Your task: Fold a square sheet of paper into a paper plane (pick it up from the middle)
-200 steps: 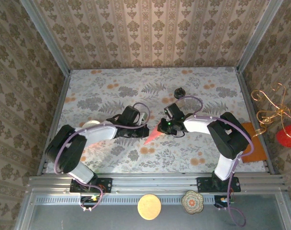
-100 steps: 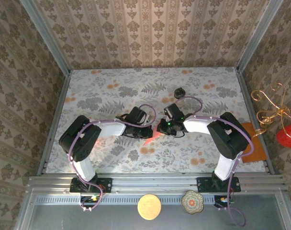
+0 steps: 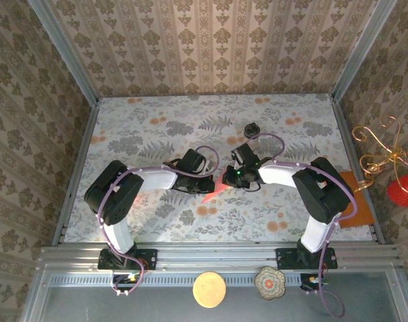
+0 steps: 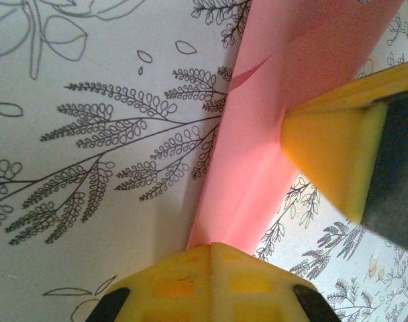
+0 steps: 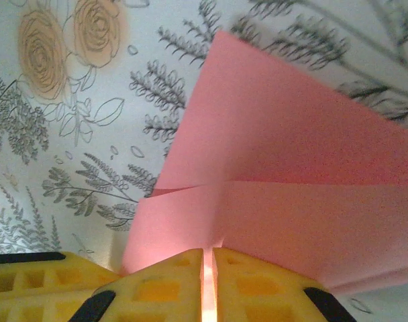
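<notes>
The salmon-pink paper is folded and creased into a narrow pointed paper plane (image 3: 215, 192), low over the middle of the flowered table (image 3: 143, 127) between both grippers. My left gripper (image 3: 207, 184) is shut on its left end; the left wrist view shows the paper plane (image 4: 271, 114) rising from the closed yellow fingertips (image 4: 190, 268). A yellow finger of the right gripper (image 4: 331, 147) presses on the paper there. My right gripper (image 3: 227, 180) is shut on the other end, with a thin edge of the paper plane (image 5: 291, 168) pinched between its fingers (image 5: 157, 285).
A small dark-lidded jar (image 3: 251, 129) stands just behind the right gripper. A larger orange sheet (image 3: 358, 201) lies at the table's right edge, by a gold wire ornament (image 3: 382, 151). Two round discs (image 3: 209, 289) (image 3: 270, 282) sit on the near rail.
The left arm has shifted a little to the right and down, with its gripper at the paper. Less of the pink paper shows between the grippers. The right arm has barely moved.
</notes>
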{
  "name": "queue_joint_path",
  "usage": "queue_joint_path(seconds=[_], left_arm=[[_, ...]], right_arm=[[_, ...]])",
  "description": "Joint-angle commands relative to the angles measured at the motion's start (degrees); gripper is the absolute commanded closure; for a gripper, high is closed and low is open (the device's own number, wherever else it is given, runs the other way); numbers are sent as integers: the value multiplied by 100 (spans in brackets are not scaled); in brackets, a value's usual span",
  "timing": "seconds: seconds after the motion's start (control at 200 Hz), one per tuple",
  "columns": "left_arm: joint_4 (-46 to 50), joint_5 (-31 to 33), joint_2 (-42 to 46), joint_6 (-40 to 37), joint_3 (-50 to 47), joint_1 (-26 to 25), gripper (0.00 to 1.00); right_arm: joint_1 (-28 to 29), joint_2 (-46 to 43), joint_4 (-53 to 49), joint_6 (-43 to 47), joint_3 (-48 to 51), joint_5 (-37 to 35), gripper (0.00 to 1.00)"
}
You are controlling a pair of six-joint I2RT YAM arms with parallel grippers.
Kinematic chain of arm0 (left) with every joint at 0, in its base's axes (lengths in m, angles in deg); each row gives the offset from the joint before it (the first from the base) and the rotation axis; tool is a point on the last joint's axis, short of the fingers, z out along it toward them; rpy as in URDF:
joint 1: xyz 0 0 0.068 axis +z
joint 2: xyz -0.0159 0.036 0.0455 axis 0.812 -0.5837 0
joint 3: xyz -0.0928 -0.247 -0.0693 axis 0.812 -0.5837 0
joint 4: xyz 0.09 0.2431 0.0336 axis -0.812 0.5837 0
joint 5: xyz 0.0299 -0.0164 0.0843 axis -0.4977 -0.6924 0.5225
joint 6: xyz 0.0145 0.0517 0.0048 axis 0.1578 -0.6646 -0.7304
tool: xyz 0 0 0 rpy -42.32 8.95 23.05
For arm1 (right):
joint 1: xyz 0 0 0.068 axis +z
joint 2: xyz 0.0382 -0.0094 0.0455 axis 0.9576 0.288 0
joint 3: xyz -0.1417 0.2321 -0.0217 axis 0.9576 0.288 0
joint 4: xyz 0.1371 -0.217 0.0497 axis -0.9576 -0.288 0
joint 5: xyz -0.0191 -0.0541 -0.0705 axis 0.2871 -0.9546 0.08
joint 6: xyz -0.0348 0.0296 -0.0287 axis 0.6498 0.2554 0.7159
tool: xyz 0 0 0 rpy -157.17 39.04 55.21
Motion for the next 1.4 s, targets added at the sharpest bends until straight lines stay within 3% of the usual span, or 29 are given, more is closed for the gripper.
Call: queue_joint_path(seconds=[0.0,0.185,0.435,0.555,0.995,1.391], left_arm=[[485,193,-198,-18,-55,-19,100],[478,193,-224,-9,-66,-20,100],[478,175,-251,-13,-40,-37,100],[469,167,-259,-15,-31,-37,100],[445,149,-233,-4,-57,-46,100],[275,-45,-76,-50,25,-42,100]], right_arm=[[-73,-227,-504,293,-205,-486,85],[-82,-318,-839,411,-360,-855,80],[-73,-734,-1409,404,-326,-1774,49],[-73,-602,-1508,412,-357,-1887,44],[-82,102,-1777,501,-794,-1831,45],[-81,461,-1937,483,-811,-1807,64]])
